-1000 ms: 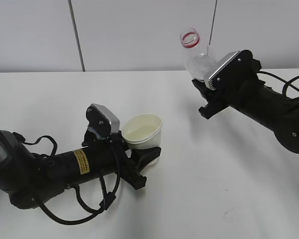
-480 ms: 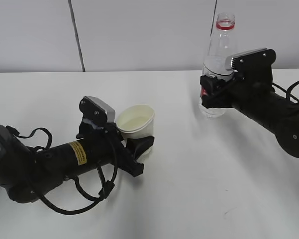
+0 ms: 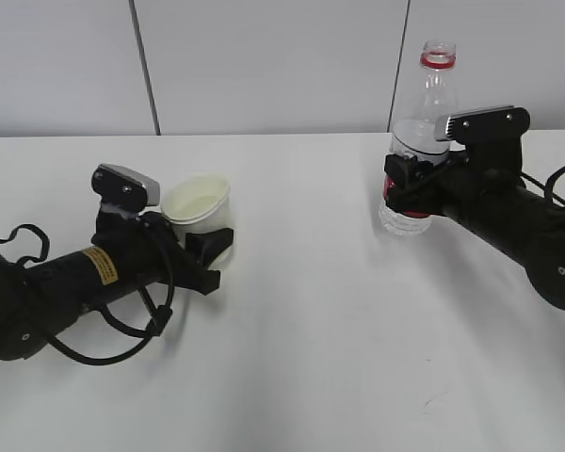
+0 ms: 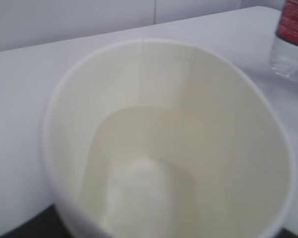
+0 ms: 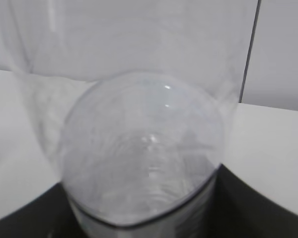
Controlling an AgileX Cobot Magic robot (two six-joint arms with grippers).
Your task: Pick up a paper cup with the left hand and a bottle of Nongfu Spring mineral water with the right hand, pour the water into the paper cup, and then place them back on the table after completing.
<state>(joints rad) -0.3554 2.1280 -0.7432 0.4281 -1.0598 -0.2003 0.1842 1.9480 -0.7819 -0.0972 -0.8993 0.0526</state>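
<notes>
Now both hands grip — left hand [image 3: 210, 247] the paper cup [image 3: 198, 202], right hand [image 3: 402, 184] the upright bottle [image 3: 420, 122].

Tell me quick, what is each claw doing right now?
Left claw: closed around the paper cup.
Right claw: closed around the water bottle, which stands upright.

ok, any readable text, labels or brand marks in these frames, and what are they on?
None can be read.
Yellow sticker on the black left robot arm: print too small.
Red label on the clear plastic bottle: blurred, mostly hidden by the right gripper.
White paper cup: plain inside.
</notes>
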